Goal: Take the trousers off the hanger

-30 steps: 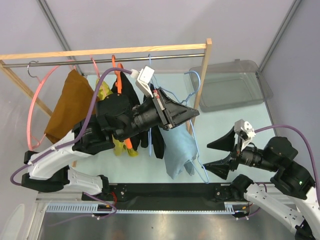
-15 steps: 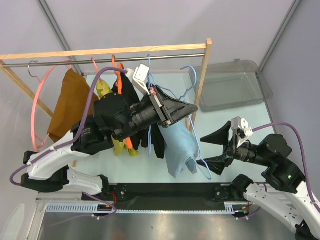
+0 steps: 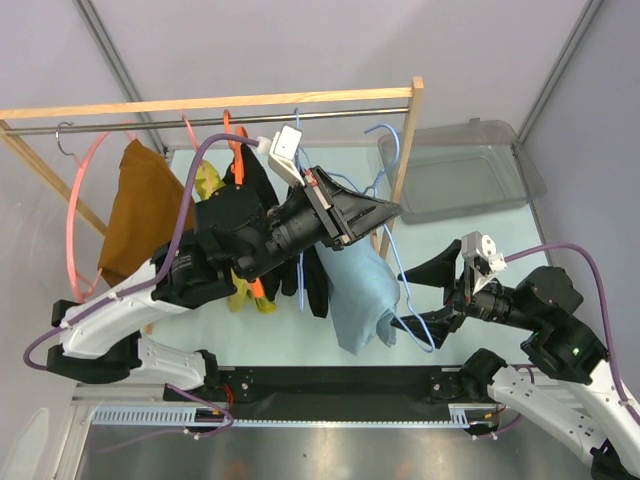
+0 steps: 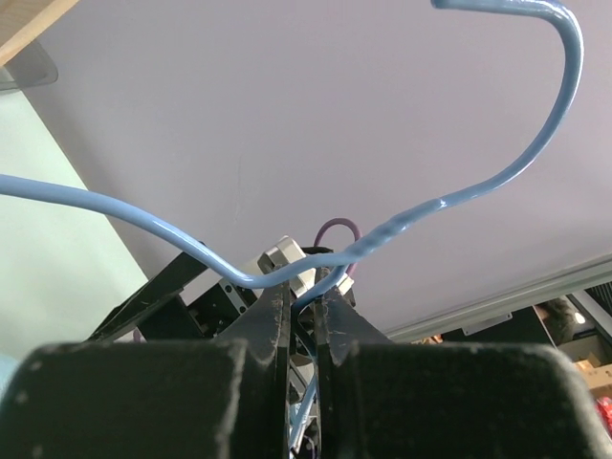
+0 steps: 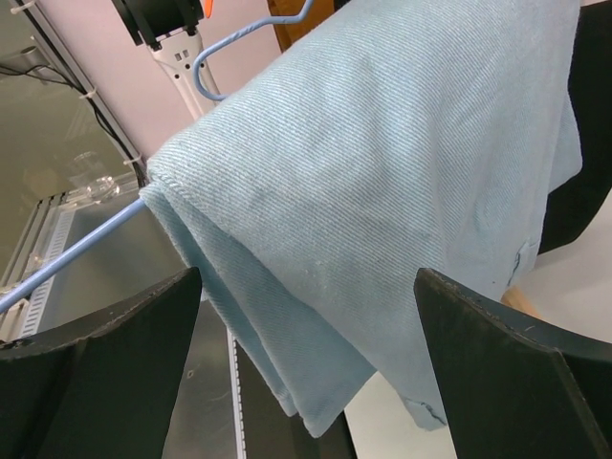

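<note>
**First:** Progress? Are the trousers (image 3: 360, 290) off yet?

**Second:** No. They're draped, folded, over the bottom bar of the blue wire hanger (image 4: 576, 76). They hang in front of the clothes rail (image 3: 200, 117), above the pale green worktop (image 3: 470, 235).

**First:** Who has the hanger?

**Second:** The left gripper (image 4: 304, 298). Its jaws are pressed together on the wire just under the hook, pinching it. In its wrist camera the hook curls round nothing, so I'd say the hanger is off the rail and carried by that arm alone.

**First:** And the other arm?

**Second:** The right gripper (image 3: 420, 302) is level with the cloth. Its jaws are spread wide, with one finger on either side of the hanging fold. In its own camera the light blue weave fills the space ahead between the fingers. I can't tell whether it touches the cloth, but it has closed on nothing.

**First:** So what's left?

**Second:** Most of the real work, I reckon. The hanger is up and presented. The grab, the pull off the bar and the setting down are not yet done.

**First:** Anything in the way?

**Second:** The black garments (image 3: 300, 280) hang just beside the trousers, on the left arm's side. The clear plastic bin (image 3: 470, 180) sits well apart at the back right. I'd guess the pull has to run along the bar towards the right arm, or the cloth may snag at the hanger's corner.
</note>
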Controlling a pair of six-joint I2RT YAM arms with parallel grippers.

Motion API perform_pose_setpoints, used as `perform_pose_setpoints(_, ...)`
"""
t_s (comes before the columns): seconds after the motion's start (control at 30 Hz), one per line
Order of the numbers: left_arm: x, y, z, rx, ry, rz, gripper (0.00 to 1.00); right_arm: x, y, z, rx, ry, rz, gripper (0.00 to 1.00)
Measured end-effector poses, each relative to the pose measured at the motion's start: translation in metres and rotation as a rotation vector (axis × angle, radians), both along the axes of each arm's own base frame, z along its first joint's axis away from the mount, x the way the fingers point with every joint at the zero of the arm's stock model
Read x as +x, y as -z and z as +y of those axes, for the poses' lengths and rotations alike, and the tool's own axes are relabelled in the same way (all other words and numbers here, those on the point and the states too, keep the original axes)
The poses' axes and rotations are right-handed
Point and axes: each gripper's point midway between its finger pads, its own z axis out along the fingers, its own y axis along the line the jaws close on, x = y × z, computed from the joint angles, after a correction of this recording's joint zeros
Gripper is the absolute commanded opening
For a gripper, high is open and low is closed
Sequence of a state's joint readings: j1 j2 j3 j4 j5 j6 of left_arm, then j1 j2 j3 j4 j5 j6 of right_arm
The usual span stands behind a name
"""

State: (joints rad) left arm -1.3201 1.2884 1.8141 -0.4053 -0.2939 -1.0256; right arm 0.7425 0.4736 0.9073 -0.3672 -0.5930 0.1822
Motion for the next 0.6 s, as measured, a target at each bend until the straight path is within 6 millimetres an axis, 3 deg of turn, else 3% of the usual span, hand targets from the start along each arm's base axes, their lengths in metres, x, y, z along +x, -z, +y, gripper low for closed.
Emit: perform_pose_setpoints(0.6,0.002,0.001,0.000,0.001,-0.012,0.002,0.00,-0.010,-0.007,-0.002,0.027,-0.034,-0.003,1.00)
